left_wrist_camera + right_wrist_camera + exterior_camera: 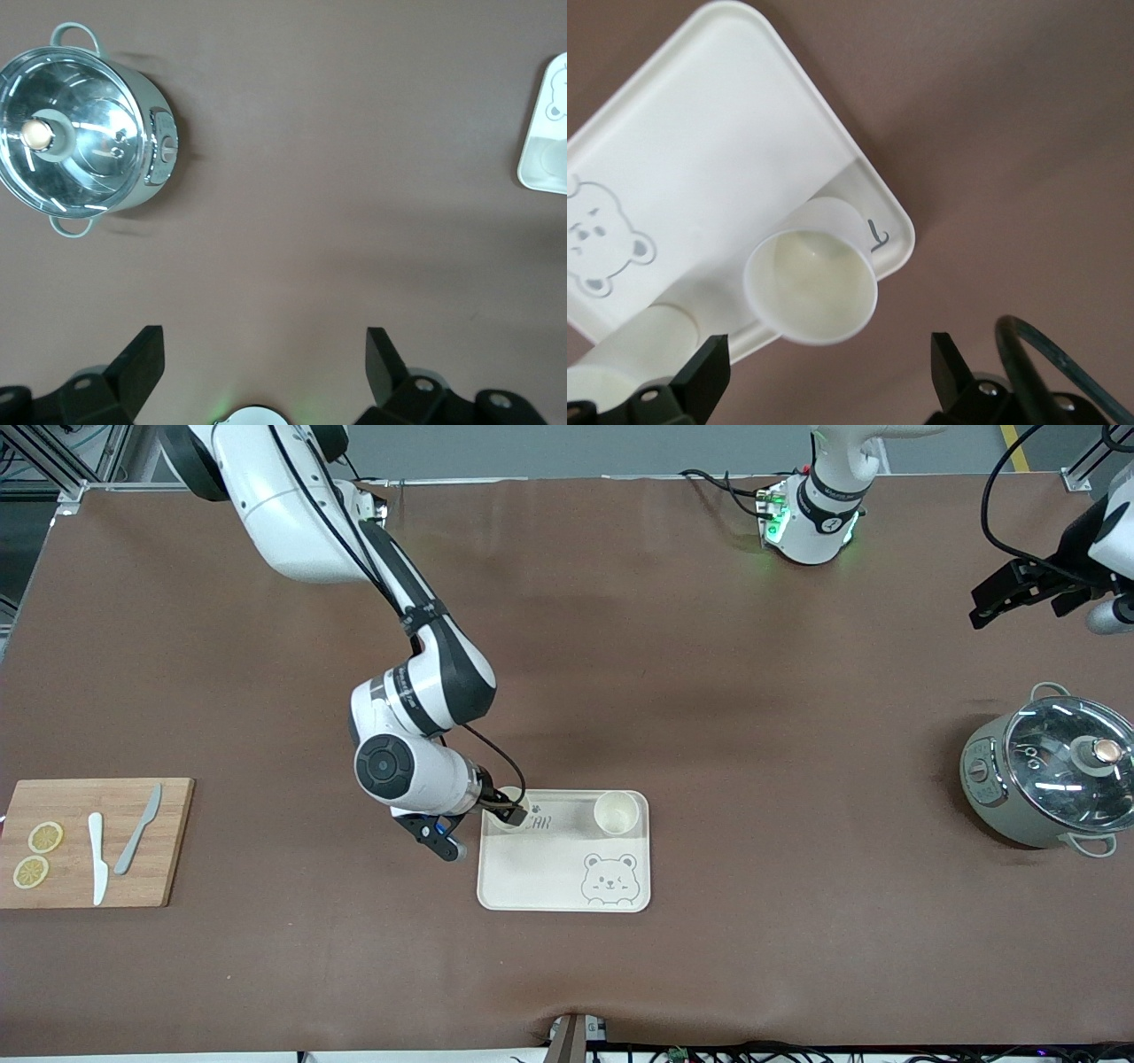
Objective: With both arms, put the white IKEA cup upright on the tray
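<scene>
The cream-white tray (549, 868) with a bear drawing lies mid-table. Two white cups stand upright along its edge farther from the front camera: one (617, 812) in the corner toward the left arm's end, the other (512, 801) in the corner toward the right arm's end, partly hidden by my right hand. My right gripper (456, 834) is open and empty, low beside that corner. In the right wrist view its fingertips (702, 367) flank bare table just short of this cup (811, 283) on the tray (718, 150); the other cup (620, 372) shows at the edge. My left gripper (1001, 598) waits open in the air.
A grey pot with a glass lid (1050, 771) stands at the left arm's end, also in the left wrist view (80, 142). A wooden cutting board (173, 841) with lemon slices, a white knife and a grey knife lies at the right arm's end.
</scene>
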Tool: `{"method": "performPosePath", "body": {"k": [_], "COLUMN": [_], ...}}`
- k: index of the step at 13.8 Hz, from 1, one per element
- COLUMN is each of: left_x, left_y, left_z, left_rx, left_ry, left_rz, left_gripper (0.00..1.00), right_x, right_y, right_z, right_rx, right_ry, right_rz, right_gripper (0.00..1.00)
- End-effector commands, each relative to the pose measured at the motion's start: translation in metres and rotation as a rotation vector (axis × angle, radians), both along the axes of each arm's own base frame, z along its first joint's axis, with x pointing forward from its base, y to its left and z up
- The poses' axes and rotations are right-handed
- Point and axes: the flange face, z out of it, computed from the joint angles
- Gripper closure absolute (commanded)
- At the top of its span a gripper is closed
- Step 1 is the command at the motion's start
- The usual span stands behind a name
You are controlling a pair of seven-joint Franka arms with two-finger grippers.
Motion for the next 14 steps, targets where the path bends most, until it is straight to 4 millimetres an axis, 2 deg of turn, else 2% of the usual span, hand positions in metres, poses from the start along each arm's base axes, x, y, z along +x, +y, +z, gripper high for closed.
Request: {"method": "performPosePath", "body": {"k": [1,2,4,5,6,8,11,14], "left_x": [0.004,0.006,0.006,0.006,0.008,0.009,0.011,0.012], "left_y": [-0.003,-0.004,-0.006,-0.006,-0.006,-0.007,-0.007,-0.007], "left_z": [-0.003,-0.001,0.001,0.002,-0.001,-0.005,-0.009,-0.008], "left_rx": [-0.022,-0.028,-0.064,-0.069,-0.069,-0.069,-0.066,-0.063], "left_ry": [-0.01,-0.014,-0.017,-0.02,-0.015,-0.012,-0.007,-0.012], "left_rz": [-0.049,-0.057,-0.069,-0.068,-0.068,-0.082,-0.088,-0.088], "left_gripper": [0.0,0.0,0.0,0.0,0.0,0.0,0.0,0.0], "right_x": [0.017,0.016,0.022,0.018,0.011,-0.015,-0.061,-0.083], "right_y": [-0.03,-0.042,-0.099,-0.117,-0.126,-0.152,-0.194,-0.238], "right_z": [0.041,0.062,0.091,0.116,0.148,0.168,0.173,0.184], "right_rx": [-0.014,-0.017,-0.028,-0.032,-0.05,-0.072,-0.07,-0.094], "right_ry": [0.018,0.027,0.093,0.089,0.042,0.028,-0.06,-0.09], "right_rz": [-0.001,-0.006,-0.031,0.006,0.035,0.038,0.162,0.286], "right_gripper": [0.0,0.0,0.0,0.0,0.0,0.0,0.0,0.0]}}
